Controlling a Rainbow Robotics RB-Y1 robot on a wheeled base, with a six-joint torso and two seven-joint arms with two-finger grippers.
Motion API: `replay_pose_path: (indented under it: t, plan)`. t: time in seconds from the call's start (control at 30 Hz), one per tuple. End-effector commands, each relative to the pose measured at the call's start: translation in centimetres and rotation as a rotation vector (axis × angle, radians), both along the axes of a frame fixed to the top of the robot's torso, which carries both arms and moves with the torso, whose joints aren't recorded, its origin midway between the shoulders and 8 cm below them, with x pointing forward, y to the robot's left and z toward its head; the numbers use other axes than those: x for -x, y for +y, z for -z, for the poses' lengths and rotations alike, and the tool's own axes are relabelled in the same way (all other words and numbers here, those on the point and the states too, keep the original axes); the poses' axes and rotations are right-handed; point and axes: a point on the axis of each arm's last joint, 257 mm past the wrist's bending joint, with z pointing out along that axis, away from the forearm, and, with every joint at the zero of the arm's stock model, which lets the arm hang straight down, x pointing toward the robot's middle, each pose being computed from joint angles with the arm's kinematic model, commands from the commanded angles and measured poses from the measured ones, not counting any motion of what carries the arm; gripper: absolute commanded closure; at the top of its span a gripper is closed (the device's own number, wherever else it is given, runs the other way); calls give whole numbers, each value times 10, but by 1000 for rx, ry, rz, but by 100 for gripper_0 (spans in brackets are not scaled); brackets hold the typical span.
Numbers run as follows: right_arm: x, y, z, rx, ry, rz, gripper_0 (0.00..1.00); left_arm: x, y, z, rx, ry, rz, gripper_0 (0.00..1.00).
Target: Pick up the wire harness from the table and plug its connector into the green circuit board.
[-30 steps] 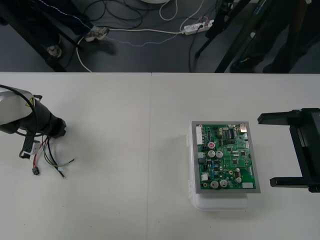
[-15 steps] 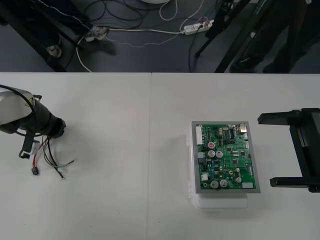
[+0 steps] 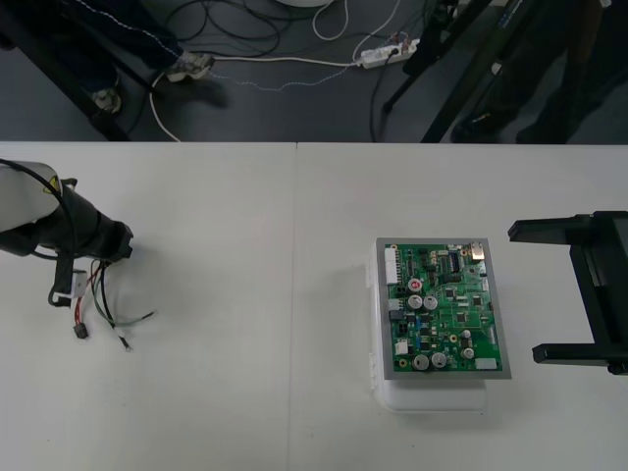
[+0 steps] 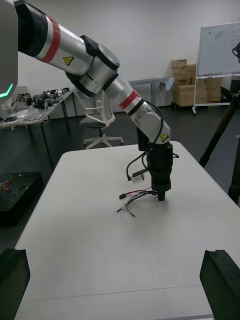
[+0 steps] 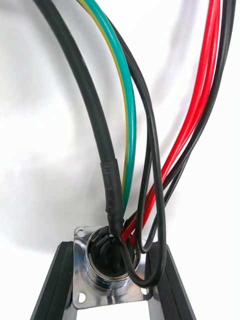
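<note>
Left wrist view: left pincer [image 5: 111,250] clamps socket [image 5: 100,274]; right pincer [image 3: 525,294] parted.

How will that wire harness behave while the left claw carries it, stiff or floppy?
Probably floppy: the wire harness has thin wires that curl and droop loosely from the left claw. It is likely light, since the wires are slim and the black plug is small. The metal socket, clamped between the fingers, looks rigid, so the grip should hold.
</note>
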Motion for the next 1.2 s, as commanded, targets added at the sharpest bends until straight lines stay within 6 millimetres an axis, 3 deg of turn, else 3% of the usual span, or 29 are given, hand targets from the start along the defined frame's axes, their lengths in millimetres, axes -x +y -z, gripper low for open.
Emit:
replay_pose_path:
  t: [0.03,0.3,0.57,0.93,1.07,1.2]
  plan:
    - [3,7,-8,-21,17,-32,0,14,12,-33,23,55,68,100]
    - [4,8,-13,-36,11,-42,0,25,-5,-83,161,119,36,100]
    - [7,5,-26,-66,-3,-52,0,45,-37,-140,403,208,-42,100]
    - [6,4,-27,-63,1,-46,0,84,-66,-217,645,374,-162,100]
    - [4,3,-30,-63,-8,-43,0,82,-79,-246,761,362,-232,100]
    - [4,4,-31,-63,-11,-44,0,92,-97,-268,877,404,-297,100]
